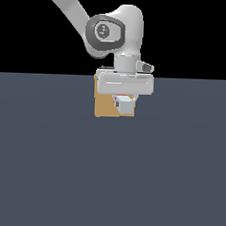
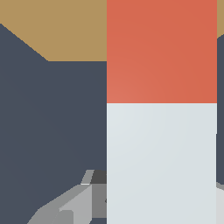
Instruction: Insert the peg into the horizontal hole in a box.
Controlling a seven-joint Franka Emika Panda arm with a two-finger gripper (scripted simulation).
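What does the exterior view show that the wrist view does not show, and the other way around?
Only the exterior view shows part of the arm and the gripper body in front of the tan box. Only the wrist view shows clearly where the peg changes from white to red, with the red end toward the box. Both show the peg, the box and the grey floor. Neither shows the hole.

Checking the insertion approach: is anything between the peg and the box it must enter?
Nothing visible. In the wrist view the peg, held in the gripper, points its red end at the tan box, with only bare floor beside it. The hole itself is hidden behind the peg.
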